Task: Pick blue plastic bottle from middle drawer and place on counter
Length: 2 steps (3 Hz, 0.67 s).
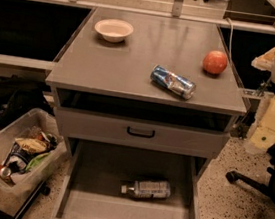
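Now my gripper (263, 134) hangs at the right edge beside the desk (134, 60); it is open. The bottle (146, 189) lies on its side in the open drawer (91, 196), well apart. Risks: it rolls under a skewed pinch, or I mistake the can (173, 82) for it.

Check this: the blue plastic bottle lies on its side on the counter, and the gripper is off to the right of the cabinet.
Not on the counter. The camera view shows the blue plastic bottle lying on its side on the floor of the open middle drawer. The gripper is indeed off to the right of the cabinet.
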Tool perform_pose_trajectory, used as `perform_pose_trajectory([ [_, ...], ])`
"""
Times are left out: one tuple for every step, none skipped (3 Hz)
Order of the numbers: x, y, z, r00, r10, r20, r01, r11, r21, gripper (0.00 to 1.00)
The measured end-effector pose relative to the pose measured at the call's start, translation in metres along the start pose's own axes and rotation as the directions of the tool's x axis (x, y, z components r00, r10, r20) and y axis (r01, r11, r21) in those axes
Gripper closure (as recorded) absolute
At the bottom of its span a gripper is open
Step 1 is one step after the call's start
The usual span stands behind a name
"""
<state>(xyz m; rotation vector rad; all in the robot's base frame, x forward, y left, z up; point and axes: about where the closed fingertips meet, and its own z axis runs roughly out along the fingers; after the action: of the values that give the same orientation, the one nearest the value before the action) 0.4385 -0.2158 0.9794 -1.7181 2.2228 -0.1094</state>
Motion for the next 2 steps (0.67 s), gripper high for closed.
perform_pose_trajectory([
  [0.0, 0.0, 0.0, 1.0, 0.0, 0.0, 0.0, 1.0, 0.0, 0.0],
  [0.014, 0.017, 0.037, 0.999, 0.03, 0.014, -0.029, 0.9979, -0.058, 0.0],
])
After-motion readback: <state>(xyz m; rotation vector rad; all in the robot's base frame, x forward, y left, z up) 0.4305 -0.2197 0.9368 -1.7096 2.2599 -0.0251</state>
